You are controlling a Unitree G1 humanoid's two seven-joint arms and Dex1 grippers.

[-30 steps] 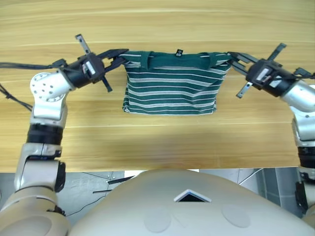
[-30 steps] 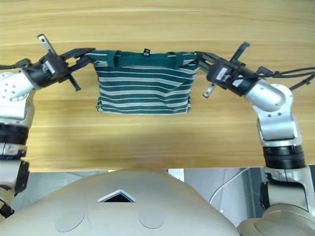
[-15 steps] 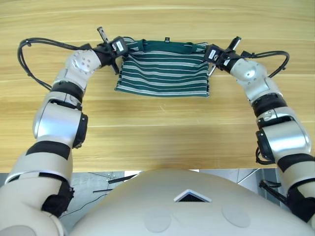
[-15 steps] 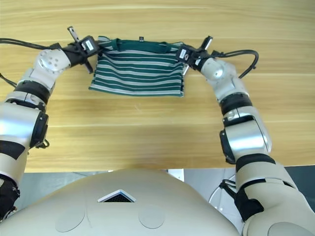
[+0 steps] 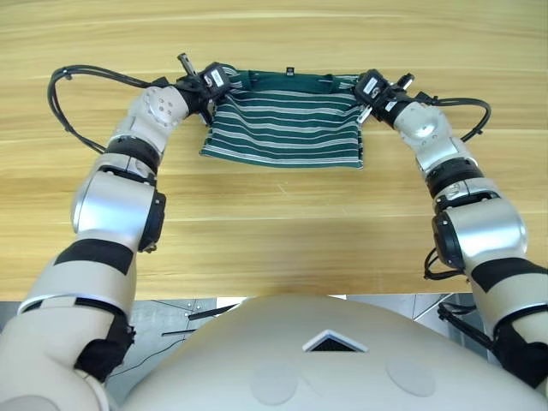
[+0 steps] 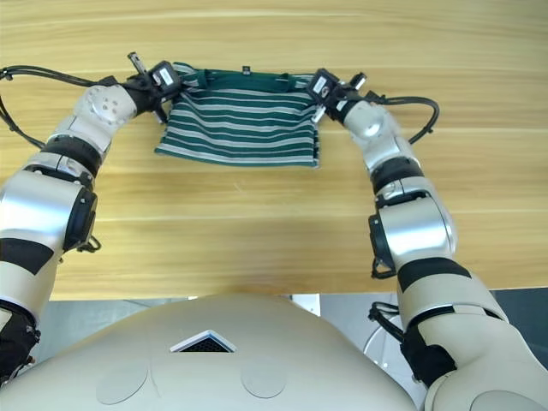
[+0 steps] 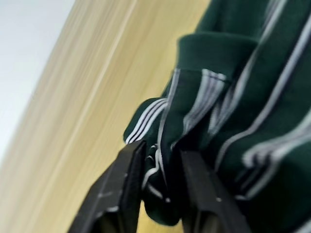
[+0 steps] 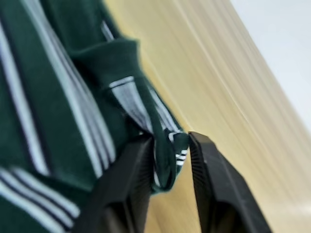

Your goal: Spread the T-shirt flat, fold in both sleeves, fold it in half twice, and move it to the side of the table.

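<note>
A dark green T-shirt (image 5: 284, 121) with white stripes lies folded into a rectangle on the far middle of the wooden table (image 5: 274, 231). My left gripper (image 5: 224, 79) is shut on its far left corner, and the left wrist view shows striped cloth (image 7: 194, 145) bunched between the black fingers (image 7: 124, 189). On the far right corner my right gripper (image 5: 360, 84) is shut as well, with a fold of the T-shirt (image 8: 160, 145) pinched between its fingers (image 8: 206, 189). Both arms stretch far forward over the table.
Bare wood of the table (image 6: 274, 223) spreads on every side of the shirt, wide to left and right. Black cables (image 5: 73, 86) loop from both forearms over the tabletop. The near table edge (image 5: 257, 295) runs just in front of me.
Both grippers have carried the shirt's upper edge away from me and down toward the table; the arms stretched out. In the last half second the arms shifted only slightly.
</note>
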